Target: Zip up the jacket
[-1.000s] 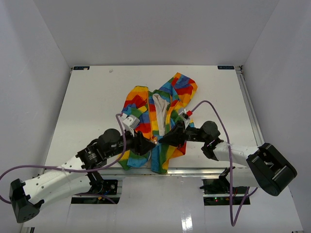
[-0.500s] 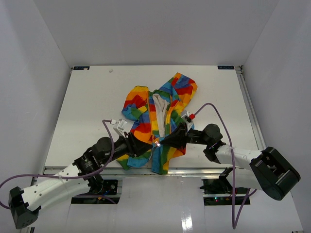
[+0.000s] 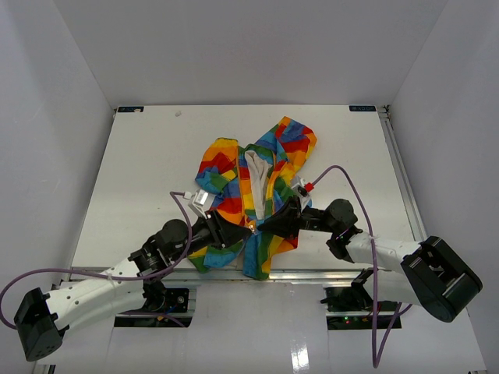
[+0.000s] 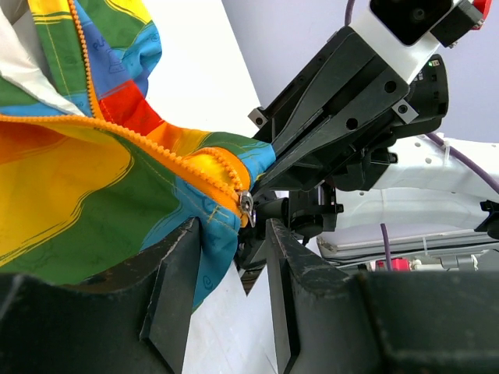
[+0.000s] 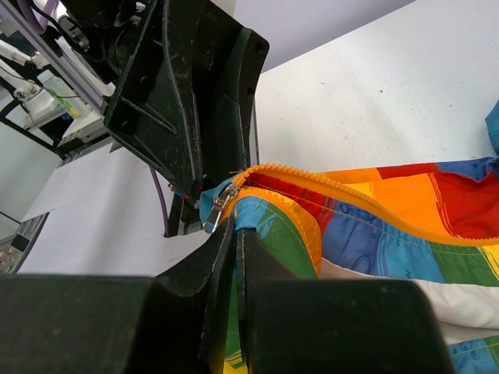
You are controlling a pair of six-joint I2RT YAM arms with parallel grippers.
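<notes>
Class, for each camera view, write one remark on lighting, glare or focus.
Top external view: even, diffuse light, faint shadows around the rainbow patchwork fabric jacket, a glare streak at the bottom edge; left wrist view: the left gripper looms dark and soft, the yellow zipper sharp; right wrist view: the right gripper is blurred, near-black.

Jacket (image 3: 253,195) hem (near end) partly hidden
</notes>
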